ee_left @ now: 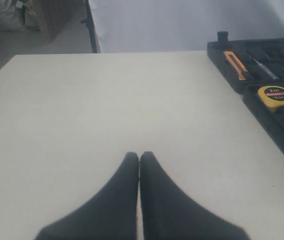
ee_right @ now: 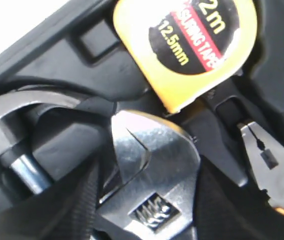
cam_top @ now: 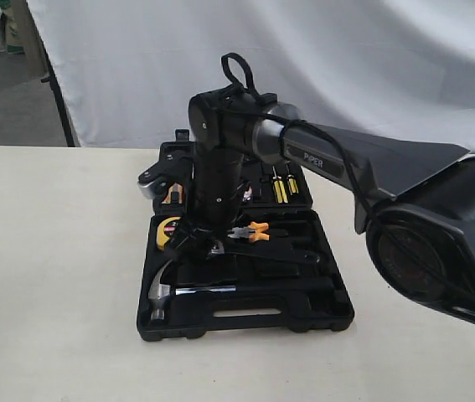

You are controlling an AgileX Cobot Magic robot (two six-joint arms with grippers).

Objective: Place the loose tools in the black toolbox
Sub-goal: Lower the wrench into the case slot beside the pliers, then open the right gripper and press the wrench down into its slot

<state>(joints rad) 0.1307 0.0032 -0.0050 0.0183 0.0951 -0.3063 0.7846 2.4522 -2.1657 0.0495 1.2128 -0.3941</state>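
Note:
The black toolbox (cam_top: 325,311) lies open on the table. A steel claw hammer (cam_top: 163,293) rests in its near half, and its head (ee_right: 11,125) shows in the right wrist view. My right gripper (cam_top: 197,241) reaches down into the box just above the hammer. The silver head of the adjustable wrench (ee_right: 152,175) fills the space between its dark fingers (ee_right: 81,200), which press on both sides. My left gripper (ee_left: 139,156) hovers over bare table to the left of the toolbox (ee_left: 227,70), fingertips together, holding nothing.
A yellow tape measure (cam_top: 167,230) and orange-handled pliers (cam_top: 252,232) sit in the box beside the wrench. Yellow screwdrivers (cam_top: 280,186) fill the far half, with an orange knife (ee_left: 236,64). A white backdrop hangs behind the table.

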